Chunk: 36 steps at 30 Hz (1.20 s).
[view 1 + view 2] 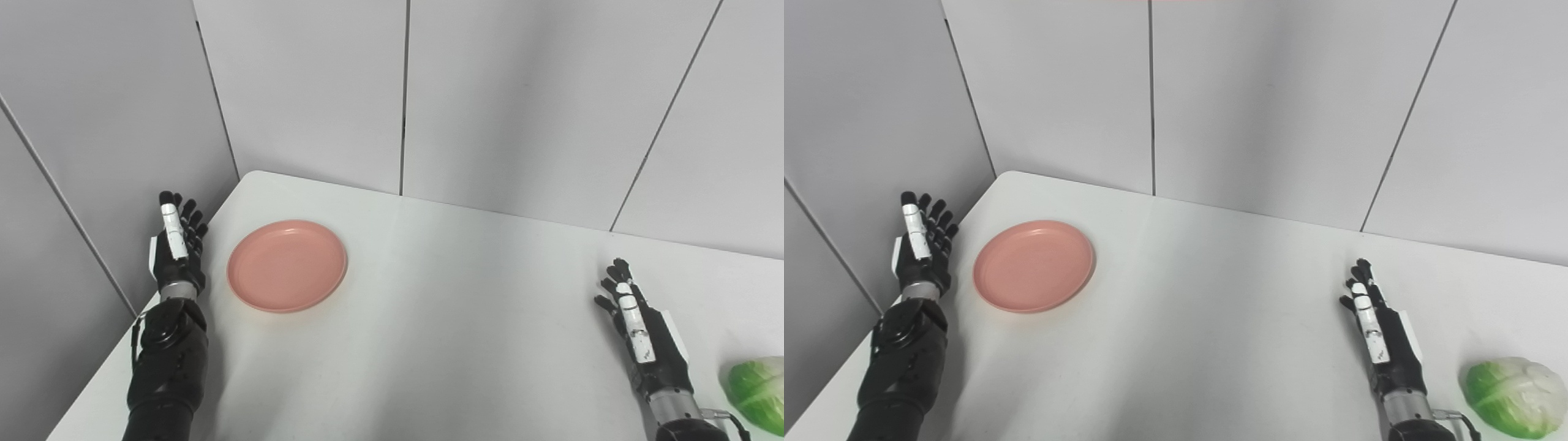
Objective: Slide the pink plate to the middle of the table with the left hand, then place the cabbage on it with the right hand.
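Note:
The pink plate (286,265) lies empty on the left part of the white table (441,318). My left hand (177,245) is open, fingers straight and pointing away, at the table's left edge just left of the plate and apart from it. The green and white cabbage (1513,397) lies at the near right of the table; the left eye view (758,392) cuts it off at the frame edge. My right hand (1381,340) is open, fingers extended, over the table a short way left of the cabbage, not touching it.
Grey wall panels (404,92) close in the table at the back and along the left side (92,153), close behind my left hand. The table's left edge runs diagonally toward the near left corner.

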### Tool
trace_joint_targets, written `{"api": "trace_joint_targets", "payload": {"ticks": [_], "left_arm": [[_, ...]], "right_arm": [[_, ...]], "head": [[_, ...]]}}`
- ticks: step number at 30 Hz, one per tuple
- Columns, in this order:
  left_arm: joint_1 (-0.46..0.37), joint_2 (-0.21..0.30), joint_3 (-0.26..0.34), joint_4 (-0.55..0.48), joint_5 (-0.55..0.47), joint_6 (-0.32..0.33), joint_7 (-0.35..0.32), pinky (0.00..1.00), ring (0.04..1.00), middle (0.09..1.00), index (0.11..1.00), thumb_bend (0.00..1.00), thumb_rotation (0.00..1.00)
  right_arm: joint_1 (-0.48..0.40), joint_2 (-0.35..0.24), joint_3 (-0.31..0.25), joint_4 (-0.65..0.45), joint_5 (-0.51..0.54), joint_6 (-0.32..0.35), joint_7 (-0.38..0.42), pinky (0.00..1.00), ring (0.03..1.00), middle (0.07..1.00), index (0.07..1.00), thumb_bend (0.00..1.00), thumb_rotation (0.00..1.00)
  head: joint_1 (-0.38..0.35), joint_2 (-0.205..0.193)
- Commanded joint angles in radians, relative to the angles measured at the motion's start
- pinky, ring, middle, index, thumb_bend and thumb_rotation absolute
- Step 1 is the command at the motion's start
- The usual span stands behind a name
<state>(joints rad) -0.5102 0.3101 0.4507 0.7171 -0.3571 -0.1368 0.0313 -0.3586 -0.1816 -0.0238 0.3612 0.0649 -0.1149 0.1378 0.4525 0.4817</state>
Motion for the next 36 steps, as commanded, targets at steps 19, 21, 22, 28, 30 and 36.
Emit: {"api": "trace_joint_targets", "payload": {"ticks": [19,21,22,28,30,36], "left_arm": [[-0.013,-0.003,-0.105,0.044,-0.030,0.072,-0.175,1.00,0.985,0.990,0.987,0.87,1.00],[-0.012,-0.003,-0.120,0.041,-0.032,0.080,-0.196,1.00,0.988,0.995,0.992,0.86,1.00],[-0.010,-0.004,-0.128,0.036,-0.032,0.084,-0.205,1.00,0.987,0.994,0.993,0.86,1.00],[-0.005,-0.024,-0.172,-0.019,-0.017,0.136,-0.199,0.99,0.971,0.980,0.984,0.88,1.00],[-0.006,-0.024,-0.185,-0.018,-0.016,0.141,-0.210,0.99,0.974,0.982,0.986,0.89,1.00],[0.004,-0.048,-0.219,-0.075,-0.010,0.182,-0.204,1.00,0.985,0.991,0.996,0.90,1.00]], "right_arm": [[0.019,-0.004,-0.003,-0.043,-0.002,0.053,-0.003,0.97,0.966,0.984,0.995,0.19,1.00],[0.021,-0.005,-0.001,-0.046,-0.012,0.052,-0.009,0.96,0.960,0.981,0.991,0.19,1.00],[0.021,-0.004,-0.001,-0.042,-0.014,0.045,-0.012,0.95,0.954,0.976,0.987,0.19,1.00],[0.020,-0.003,0.002,-0.038,-0.023,0.050,-0.010,0.95,0.949,0.972,0.983,0.22,1.00],[0.020,-0.005,0.003,-0.040,-0.026,0.055,-0.008,0.96,0.954,0.977,0.990,0.22,1.00],[0.022,-0.001,0.003,-0.041,-0.040,0.048,-0.019,0.94,0.941,0.964,0.977,0.22,1.00]], "head": [[-0.017,0.011],[-0.021,0.012],[-0.021,0.012],[-0.030,0.011],[-0.032,0.010],[-0.037,0.011]]}}
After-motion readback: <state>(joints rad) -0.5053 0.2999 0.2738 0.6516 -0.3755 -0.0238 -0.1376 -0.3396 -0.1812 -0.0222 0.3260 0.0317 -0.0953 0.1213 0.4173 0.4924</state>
